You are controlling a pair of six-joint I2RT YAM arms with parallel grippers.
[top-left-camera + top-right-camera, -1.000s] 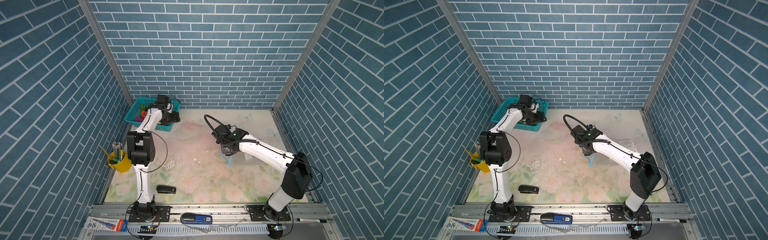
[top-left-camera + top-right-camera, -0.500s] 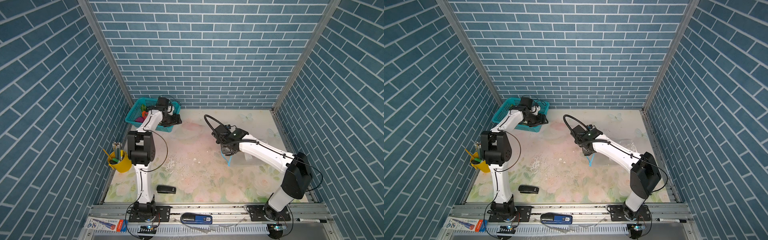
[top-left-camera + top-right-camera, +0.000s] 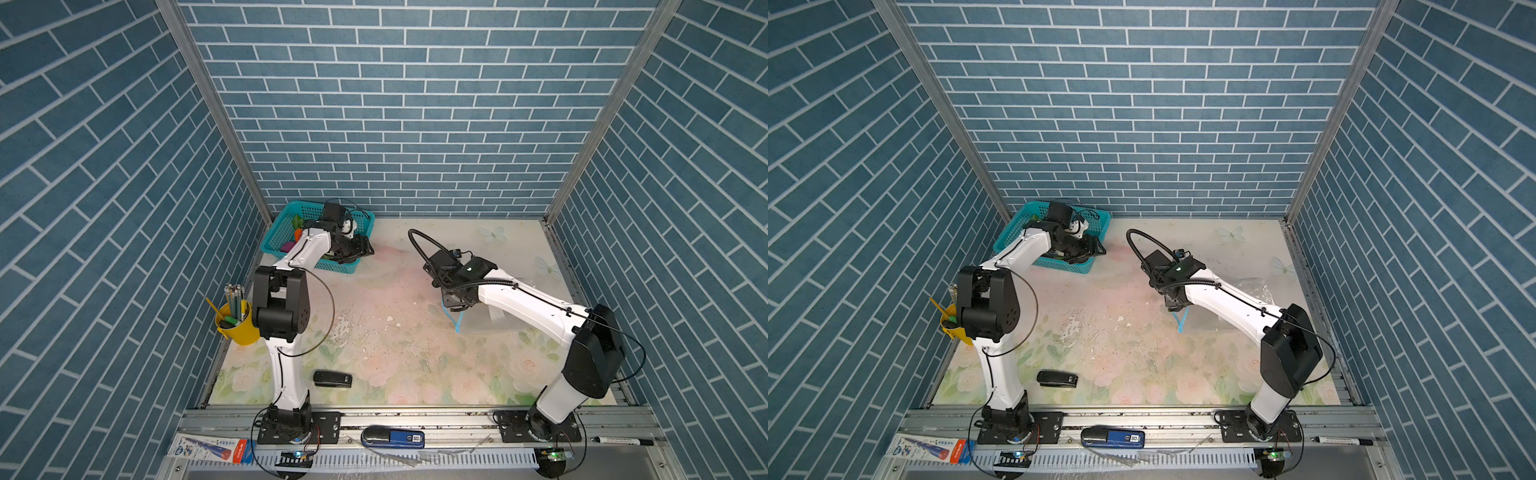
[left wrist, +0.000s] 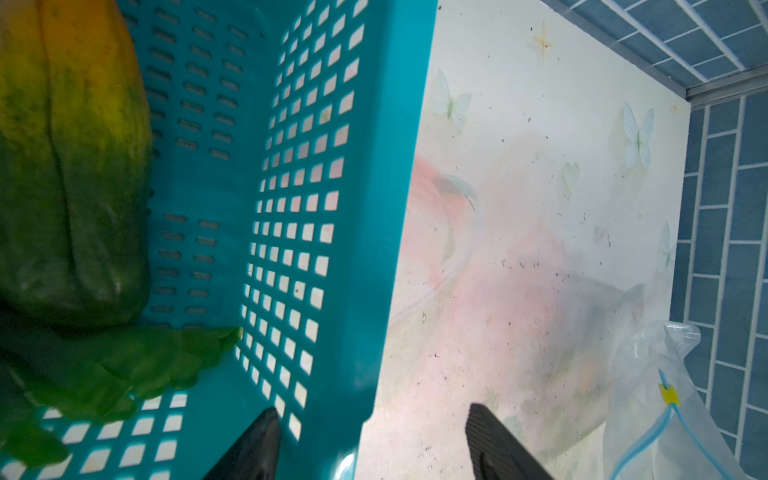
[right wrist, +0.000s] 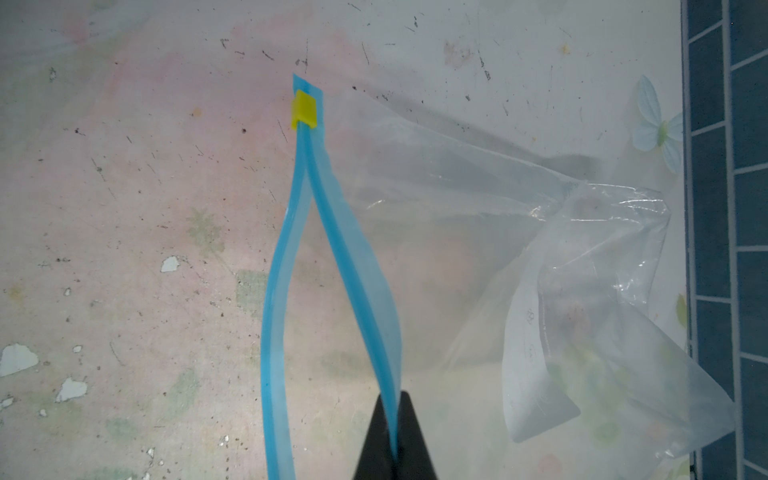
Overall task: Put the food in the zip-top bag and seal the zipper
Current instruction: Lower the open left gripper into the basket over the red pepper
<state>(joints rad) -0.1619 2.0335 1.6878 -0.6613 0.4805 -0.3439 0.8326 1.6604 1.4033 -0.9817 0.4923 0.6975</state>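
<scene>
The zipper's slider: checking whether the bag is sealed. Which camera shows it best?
The right wrist view: the yellow slider is close and sharp at the zipper end, strips parted. The left wrist view shows it small; both top views, too small to find.

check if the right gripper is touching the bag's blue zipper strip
Touching. The right wrist view shows the right gripper shut on one side of the zipper, the blue strip pinched between its jaws.
</scene>
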